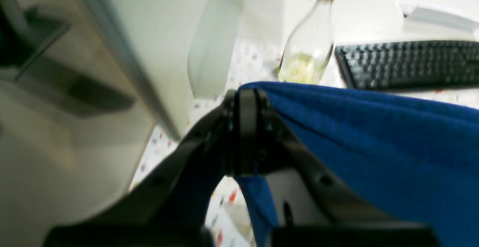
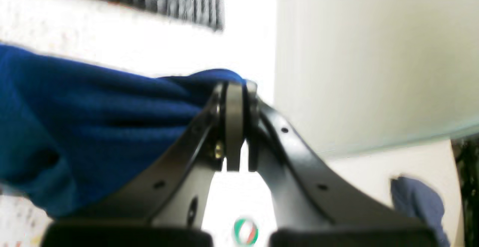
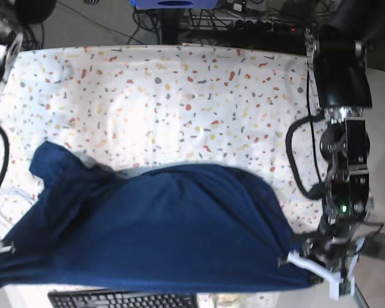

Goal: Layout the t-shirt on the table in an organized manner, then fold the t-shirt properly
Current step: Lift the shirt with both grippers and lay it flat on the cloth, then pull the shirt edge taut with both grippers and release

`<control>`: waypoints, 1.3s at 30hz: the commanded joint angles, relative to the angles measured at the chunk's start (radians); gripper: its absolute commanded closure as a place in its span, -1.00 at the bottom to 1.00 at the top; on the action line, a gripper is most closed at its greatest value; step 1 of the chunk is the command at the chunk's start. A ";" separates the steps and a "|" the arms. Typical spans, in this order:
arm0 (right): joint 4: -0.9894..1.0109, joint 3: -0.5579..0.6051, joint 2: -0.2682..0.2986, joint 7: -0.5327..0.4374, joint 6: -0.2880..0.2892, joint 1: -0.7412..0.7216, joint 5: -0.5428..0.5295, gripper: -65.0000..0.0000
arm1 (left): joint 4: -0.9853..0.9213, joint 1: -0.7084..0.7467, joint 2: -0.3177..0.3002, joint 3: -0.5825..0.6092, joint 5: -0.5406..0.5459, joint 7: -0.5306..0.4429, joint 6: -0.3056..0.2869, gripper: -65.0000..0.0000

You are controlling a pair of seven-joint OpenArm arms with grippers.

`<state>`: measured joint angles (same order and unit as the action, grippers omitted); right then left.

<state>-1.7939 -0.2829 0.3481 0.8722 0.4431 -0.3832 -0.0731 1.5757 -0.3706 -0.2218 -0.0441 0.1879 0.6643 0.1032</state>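
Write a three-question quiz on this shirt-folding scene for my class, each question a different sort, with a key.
1. True or false: both tools are open.
2. Which edge of the table does the keyboard lie at in the base view? A) top B) bottom
3. Fill in: the left tool is shut on the ____.

Key:
1. False; the right tool and the left both pinch the shirt.
2. B
3. shirt

**Clutter at the table's near edge**

A black keyboard (image 3: 122, 299) lies along the near edge. Just beside it in the left wrist view stands a clear glass bottle (image 1: 307, 48), upright, with pale yellowish liquid at the bottom. Dark cables (image 3: 244, 22) tangle on the floor beyond the far side.
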 commanded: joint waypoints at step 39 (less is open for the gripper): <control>-0.067 0.004 -0.197 -0.046 -0.016 0.617 0.008 1.00 | 0.127 0.608 -0.046 -0.158 -0.005 -0.038 0.000 1.00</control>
<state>-1.8469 -0.2691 0.1398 0.8402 0.4294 0.2363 -0.0692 1.6852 0.2409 -0.2634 -0.1978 0.1867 0.6548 0.1020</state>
